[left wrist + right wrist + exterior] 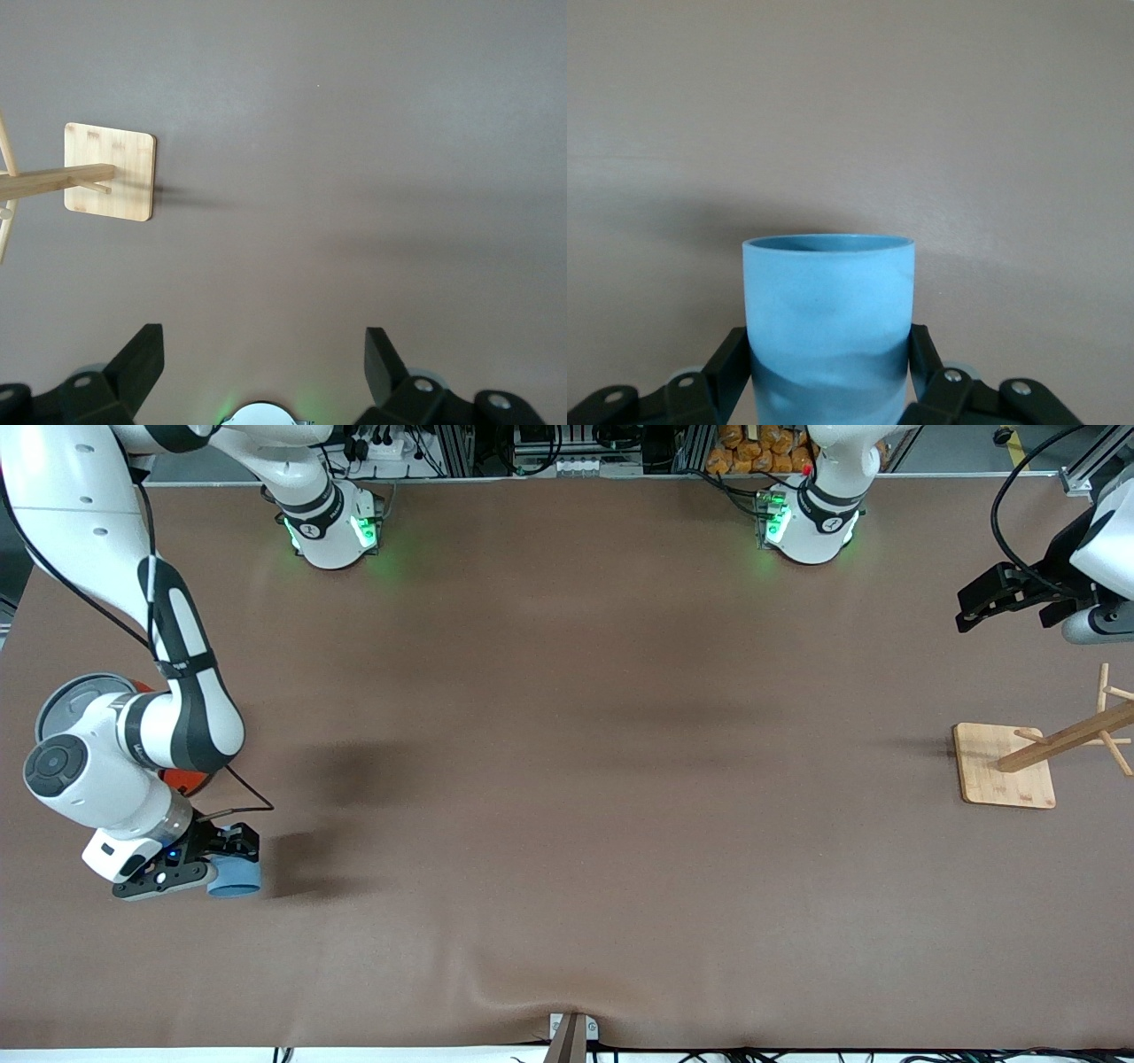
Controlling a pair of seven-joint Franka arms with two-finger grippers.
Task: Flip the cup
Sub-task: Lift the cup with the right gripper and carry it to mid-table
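right gripper [215,858] clamps the blue cup [236,875] between its jaws, held sideways, prob mid-flip; left gripper [988,602] waits, jaws open, near wooden rack [1007,765].

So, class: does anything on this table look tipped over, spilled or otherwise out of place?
Nothing stands out. The right pincer is shut on the blue cup, nothing spilled. The wooden rack stands upright near the waiting, open left pincer.

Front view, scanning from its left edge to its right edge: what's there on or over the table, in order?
Orange-red can, mostly hidden under the right arm → right gripper shut on the light-blue cup → wooden rack on its square base → left gripper, open, waiting above the rack's end of the table.
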